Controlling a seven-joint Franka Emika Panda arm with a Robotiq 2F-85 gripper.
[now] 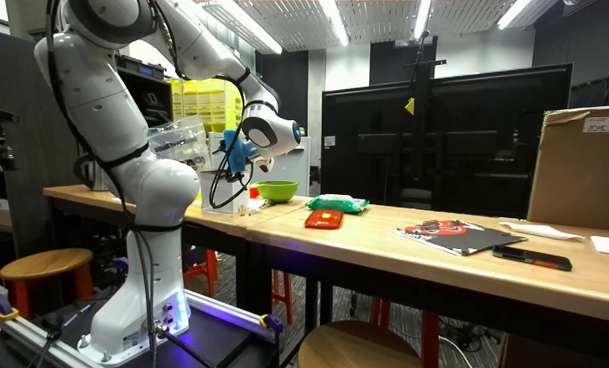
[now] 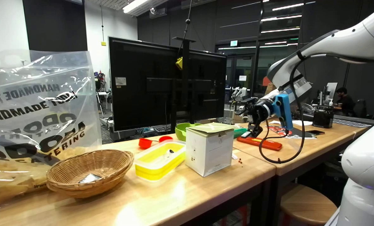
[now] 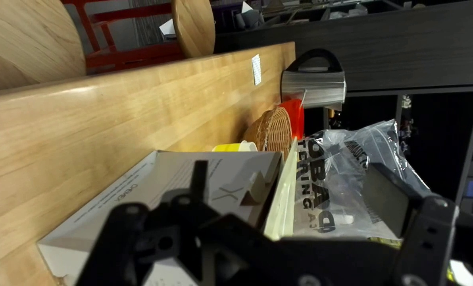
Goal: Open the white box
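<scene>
The white box (image 2: 209, 152) stands upright on the wooden table in both exterior views. It also shows in an exterior view (image 1: 223, 191) behind the cables, and in the wrist view (image 3: 224, 171), where the picture is turned sideways. Its pale yellow-green lid (image 2: 212, 127) lies over the top. In the wrist view a dark gap shows between the lid (image 3: 284, 198) and the wall, near a small bent tab. My gripper (image 2: 245, 122) is open and empty, beside the box at about lid height. In the wrist view its fingers (image 3: 292, 190) are wide apart, with the lid edge seen between them.
A yellow tub (image 2: 158, 163), a wicker basket (image 2: 89, 175) and a large clear bag (image 2: 42, 119) stand near the box. A green bowl (image 2: 182, 131) and red cups (image 2: 145, 143) are behind it. A red case (image 2: 262, 143) lies beyond the gripper.
</scene>
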